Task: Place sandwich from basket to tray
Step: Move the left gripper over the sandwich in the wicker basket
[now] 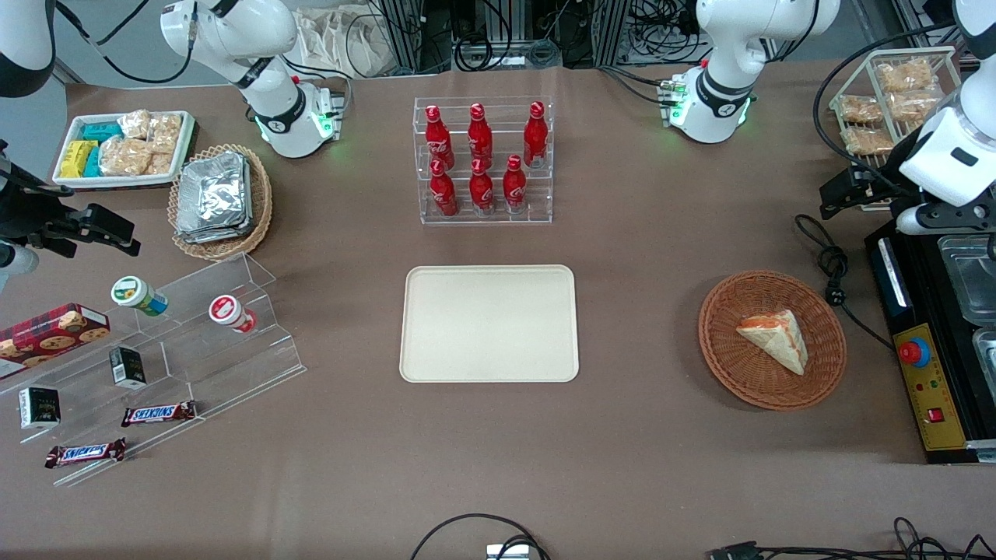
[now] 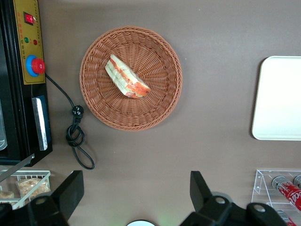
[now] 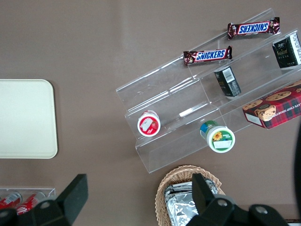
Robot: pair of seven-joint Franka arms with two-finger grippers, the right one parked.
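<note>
Sandwich (image 1: pixel 776 338) lies flat in the round brown wicker basket (image 1: pixel 731 372), toward the working arm's end of the counter (image 1: pixel 661 257) — bread wedge with the orange-red and green filling edge showing. Wrist view has the same sandwich (image 2: pixel 126 78) sitting a bit off the middle of the basket (image 2: pixel 155 108).

Gripper (image 2: pixel 134 195) hangs high above the counter, near the basket but not over the sandwich — jaws wide apart, nothing between them, nothing touched.

Tray (image 1: pixel 489 323) is bare, flat in the middle of the counter, well apart from the basket. Rack of red bottles (image 1: pixel 482 159) stands farther from the front camera than the tray. A black power cord (image 1: pixel 836 268) lies near the basket.
</note>
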